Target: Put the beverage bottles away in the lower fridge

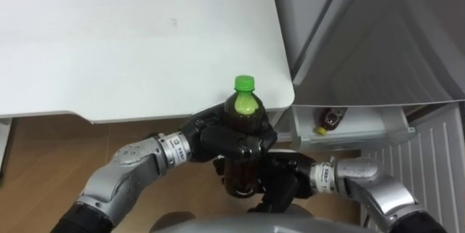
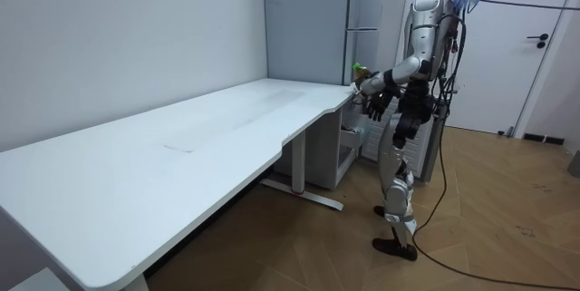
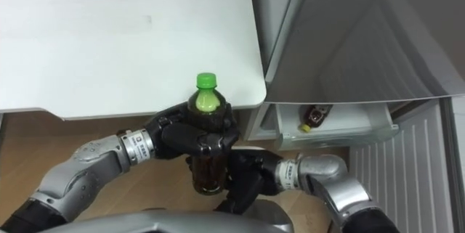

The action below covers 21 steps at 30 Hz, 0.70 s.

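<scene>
White desk (image 2: 181, 137), wooden floor (image 2: 507, 237), white door (image 2: 530, 55).

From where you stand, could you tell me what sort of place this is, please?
Likely an office-like room: a long white desk, a grey fridge beside it, a white door.

We take this for a plain office or test room, not a lived-in kitchen. In the room view a long white desk (image 2: 181, 137) on metal legs runs from 8 to 12 o'clock. A tall grey fridge (image 2: 308, 19) stands at 12, a white door (image 2: 517, 55) at 2, wood-pattern floor (image 2: 507, 237) at 5 and pale plain walls (image 2: 118, 37) at 10.
</scene>
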Available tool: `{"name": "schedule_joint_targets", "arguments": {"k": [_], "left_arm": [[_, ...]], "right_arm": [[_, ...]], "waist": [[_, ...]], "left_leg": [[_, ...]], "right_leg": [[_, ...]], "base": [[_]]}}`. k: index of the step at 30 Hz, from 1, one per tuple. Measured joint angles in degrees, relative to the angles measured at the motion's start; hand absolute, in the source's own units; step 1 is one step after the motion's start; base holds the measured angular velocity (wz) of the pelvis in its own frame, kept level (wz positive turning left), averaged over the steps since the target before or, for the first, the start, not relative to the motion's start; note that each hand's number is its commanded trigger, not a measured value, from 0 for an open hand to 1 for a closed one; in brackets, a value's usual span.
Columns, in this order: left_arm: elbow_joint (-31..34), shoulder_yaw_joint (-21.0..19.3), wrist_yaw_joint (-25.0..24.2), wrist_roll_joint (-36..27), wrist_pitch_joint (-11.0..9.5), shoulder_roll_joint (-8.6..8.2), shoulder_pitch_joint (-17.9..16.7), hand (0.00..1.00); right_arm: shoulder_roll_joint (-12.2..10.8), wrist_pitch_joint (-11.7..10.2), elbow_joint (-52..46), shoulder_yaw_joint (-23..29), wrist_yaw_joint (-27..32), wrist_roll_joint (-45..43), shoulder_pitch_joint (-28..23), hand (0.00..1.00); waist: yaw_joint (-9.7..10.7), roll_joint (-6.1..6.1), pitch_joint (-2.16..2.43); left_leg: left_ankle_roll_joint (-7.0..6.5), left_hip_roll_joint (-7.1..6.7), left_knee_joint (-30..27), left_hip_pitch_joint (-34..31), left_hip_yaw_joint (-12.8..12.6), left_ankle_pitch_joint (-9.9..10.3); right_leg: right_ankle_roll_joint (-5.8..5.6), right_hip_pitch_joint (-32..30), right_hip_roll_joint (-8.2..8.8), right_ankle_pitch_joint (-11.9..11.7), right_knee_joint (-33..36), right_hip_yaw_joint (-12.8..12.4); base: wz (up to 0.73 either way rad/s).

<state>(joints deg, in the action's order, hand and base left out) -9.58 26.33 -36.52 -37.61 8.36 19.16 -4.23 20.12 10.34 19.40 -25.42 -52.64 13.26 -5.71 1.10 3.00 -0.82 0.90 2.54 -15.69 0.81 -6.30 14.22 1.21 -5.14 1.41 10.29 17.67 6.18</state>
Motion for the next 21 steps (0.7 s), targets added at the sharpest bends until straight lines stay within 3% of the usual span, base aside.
{"name": "schedule_joint_targets", "arguments": {"k": [5,21], "left_arm": [[1.7,0.0,0.1,2.4,-0.2,-0.04,0.0,1.00],[2.8,-0.4,0.1,3.7,-2.4,-0.28,0.0,1.00]], "right_arm": [[0.0,-0.4,0.2,0.3,0.0,1.2,-0.1,0.00],[0.0,-0.8,0.3,0.4,2.0,7.2,-0.3,0.00]], "waist": [[-0.5,-0.27,-0.21],[0.2,-0.14,-0.16]], "left_leg": [[-0.26,0.09,0.5,-0.2,-0.9,0.2],[-0.27,0.05,0.4,1.0,-1.6,0.2]], "right_leg": [[-0.03,-1.0,-0.54,0.0,0.4,-0.7],[-0.15,0.1,-0.65,-0.1,0.0,-1.6]], "base": [[-0.07],[-0.03]]}}
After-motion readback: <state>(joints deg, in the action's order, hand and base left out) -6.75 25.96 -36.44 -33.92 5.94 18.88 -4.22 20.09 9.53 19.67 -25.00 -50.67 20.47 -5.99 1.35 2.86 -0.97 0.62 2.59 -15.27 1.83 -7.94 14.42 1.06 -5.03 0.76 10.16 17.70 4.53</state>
